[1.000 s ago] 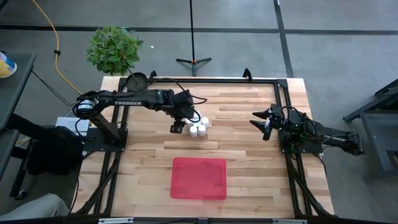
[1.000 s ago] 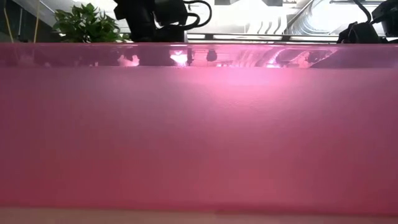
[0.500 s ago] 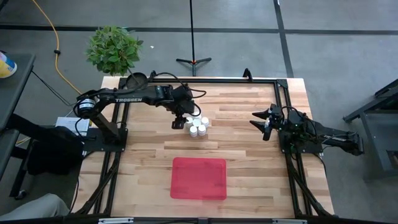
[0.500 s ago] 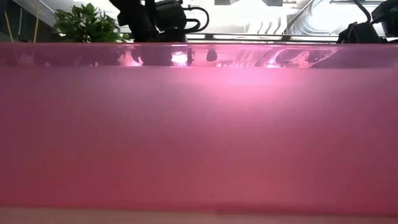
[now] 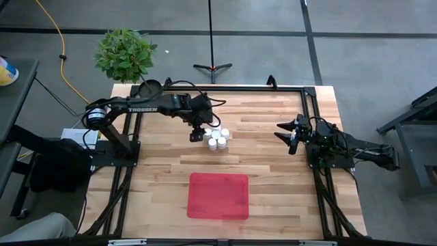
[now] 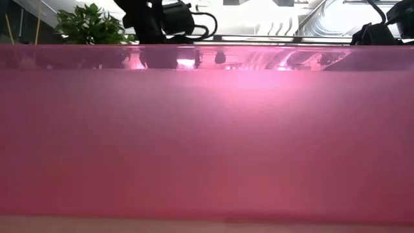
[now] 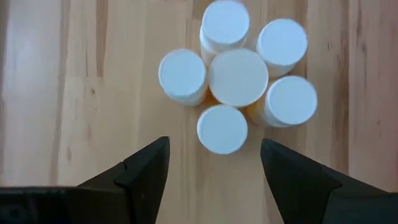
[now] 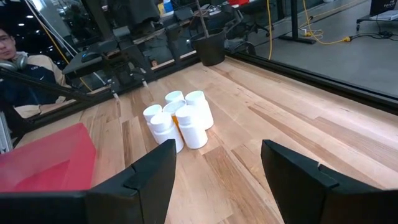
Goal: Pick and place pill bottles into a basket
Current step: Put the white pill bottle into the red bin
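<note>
Several pill bottles with white caps (image 5: 217,139) stand upright in a tight cluster on the wooden table, at its far middle. They also show in the left wrist view (image 7: 238,76) and the right wrist view (image 8: 179,121). My left gripper (image 5: 196,134) is open and empty just left of the cluster; its fingers stand apart (image 7: 214,168) short of the nearest cap (image 7: 222,129). The red basket (image 5: 218,195) lies near the table's near edge, with nothing showing in it. My right gripper (image 5: 290,140) waits open (image 8: 217,174) at the table's right side.
A small dark pot (image 5: 150,87) stands at the far left corner, with a green plant (image 5: 125,53) behind it. A black frame rail (image 5: 239,87) runs along the table's edges. The basket's red wall (image 6: 207,129) fills the low view. A person (image 8: 12,50) sits off the table's near left corner.
My left gripper has moved a little toward the table's far edge, staying just left of the bottle cluster. The bottles and the basket have not moved.
</note>
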Controlling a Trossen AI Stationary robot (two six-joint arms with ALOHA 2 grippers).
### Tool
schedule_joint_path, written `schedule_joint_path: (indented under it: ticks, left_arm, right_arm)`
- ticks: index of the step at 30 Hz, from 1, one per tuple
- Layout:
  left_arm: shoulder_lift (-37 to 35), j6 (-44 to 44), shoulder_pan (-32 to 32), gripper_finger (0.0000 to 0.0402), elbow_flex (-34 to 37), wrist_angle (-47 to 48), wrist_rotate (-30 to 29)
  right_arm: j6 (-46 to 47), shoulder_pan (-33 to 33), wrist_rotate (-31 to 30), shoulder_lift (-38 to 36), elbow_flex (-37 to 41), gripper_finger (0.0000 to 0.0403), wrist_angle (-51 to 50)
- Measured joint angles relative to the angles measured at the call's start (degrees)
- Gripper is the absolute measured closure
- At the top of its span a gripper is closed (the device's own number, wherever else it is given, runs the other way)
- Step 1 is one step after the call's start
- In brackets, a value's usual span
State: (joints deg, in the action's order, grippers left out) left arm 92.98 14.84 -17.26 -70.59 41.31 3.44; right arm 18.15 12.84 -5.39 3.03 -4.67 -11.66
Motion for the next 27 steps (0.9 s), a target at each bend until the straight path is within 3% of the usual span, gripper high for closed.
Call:
schedule_joint_path:
  ticks: [13,27]
  left_arm:
    - [2.96,-1.63,1.17,0.0012,-0.02,-0.71,-1.82]
    - [3.96,-0.11,1.59,0.0027,-0.06,-1.03,-0.54]
  right_arm:
    - [1.42,0.0,0.33,0.98,0.0,0.0176,-0.02]
    - [1.51,-0.01,1.92,3.78,0.0,0.0176,-0.02]
